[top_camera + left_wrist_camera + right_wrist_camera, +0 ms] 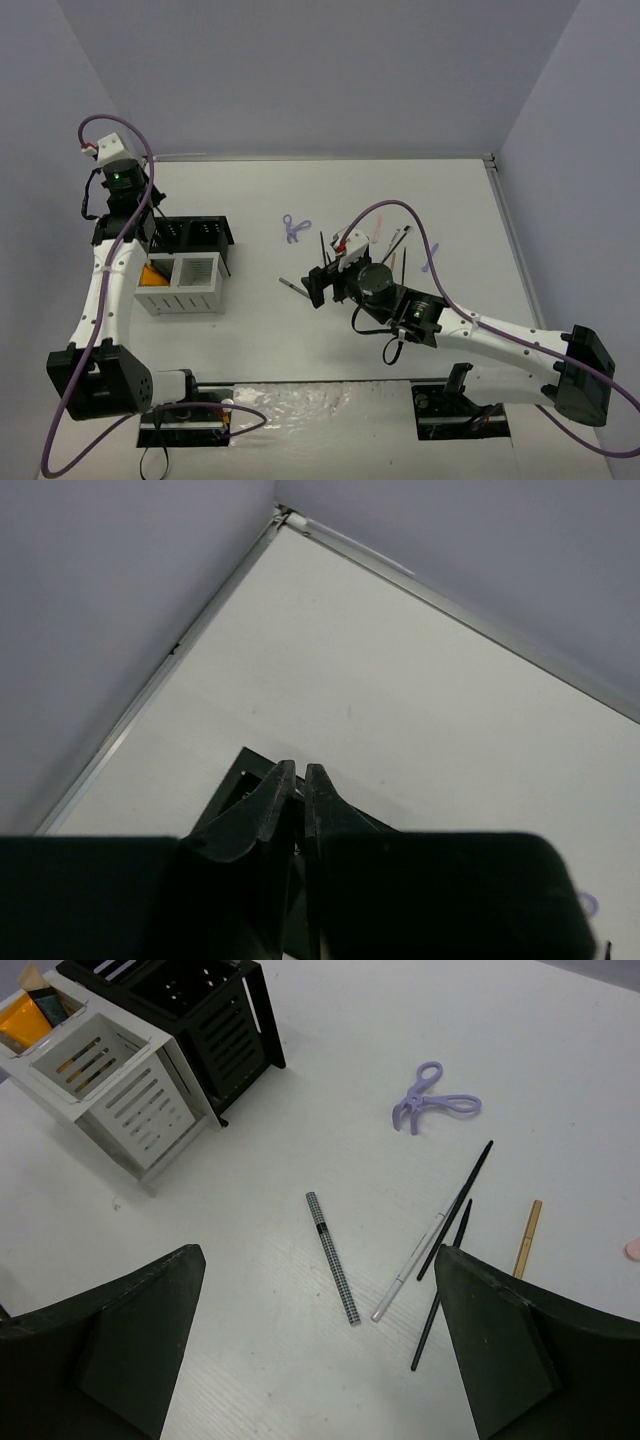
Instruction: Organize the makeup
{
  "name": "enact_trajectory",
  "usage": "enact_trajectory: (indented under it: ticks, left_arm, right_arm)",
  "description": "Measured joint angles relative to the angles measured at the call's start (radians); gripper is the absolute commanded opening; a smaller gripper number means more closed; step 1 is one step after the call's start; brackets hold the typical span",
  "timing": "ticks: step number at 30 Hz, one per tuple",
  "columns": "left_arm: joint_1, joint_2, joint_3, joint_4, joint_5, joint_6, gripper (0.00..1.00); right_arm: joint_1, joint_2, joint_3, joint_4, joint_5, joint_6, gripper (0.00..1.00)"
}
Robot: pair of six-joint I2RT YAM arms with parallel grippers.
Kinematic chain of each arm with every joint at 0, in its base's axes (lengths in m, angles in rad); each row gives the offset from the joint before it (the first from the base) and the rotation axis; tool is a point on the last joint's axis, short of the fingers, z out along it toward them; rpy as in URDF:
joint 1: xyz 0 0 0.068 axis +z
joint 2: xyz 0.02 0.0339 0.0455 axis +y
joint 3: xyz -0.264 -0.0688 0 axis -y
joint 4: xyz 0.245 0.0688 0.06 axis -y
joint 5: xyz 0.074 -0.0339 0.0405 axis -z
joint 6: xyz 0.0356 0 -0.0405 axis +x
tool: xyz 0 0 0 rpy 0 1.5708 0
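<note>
Loose makeup lies on the white table: a checkered pencil [332,1257], a white pencil [410,1268], two thin black pencils [455,1210], a tan stick [527,1238] and a purple scissor-like tool [433,1107]. My right gripper [320,1252] is open and empty, hovering above the checkered pencil. In the top view it [325,283] is mid-table, with the purple tool [294,228] beyond. An orange tube [20,1022] stands in the organizer's white part. My left gripper [300,770] is shut, over the black organizer's back corner; a thin dark stick shows between its jaws.
The slotted organizer stands at the left, its black half [195,235] behind its white half [185,285]. A lilac tool [430,262] lies right of the pencils. A pink item [632,1249] shows at the right edge. Walls close the table on three sides.
</note>
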State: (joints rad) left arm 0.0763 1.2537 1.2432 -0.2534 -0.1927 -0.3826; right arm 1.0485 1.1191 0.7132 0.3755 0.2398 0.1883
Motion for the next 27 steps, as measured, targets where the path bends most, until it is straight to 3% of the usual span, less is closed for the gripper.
enact_trajectory:
  ticks: [5, 18, 22, 27]
  left_arm:
    - [0.06, 0.103, -0.024, 0.079, -0.013, 0.013, 0.04]
    - [0.06, 0.165, -0.072, 0.131, -0.043, 0.02, 0.48]
    - [0.06, 0.15, -0.085, 0.108, -0.044, 0.01, 0.74]
    - [0.06, 0.08, -0.081, 0.022, -0.018, 0.0, 0.95]
  right_arm:
    - [-0.001, 0.0, -0.02, -0.008, 0.0, 0.014, 0.96]
    - [-0.018, 0.006, -0.037, -0.048, 0.025, 0.055, 0.88]
    - [-0.023, 0.04, -0.036, -0.069, 0.049, 0.081, 0.81]
    - [-0.046, 0.117, -0.017, -0.118, 0.079, 0.121, 0.7]
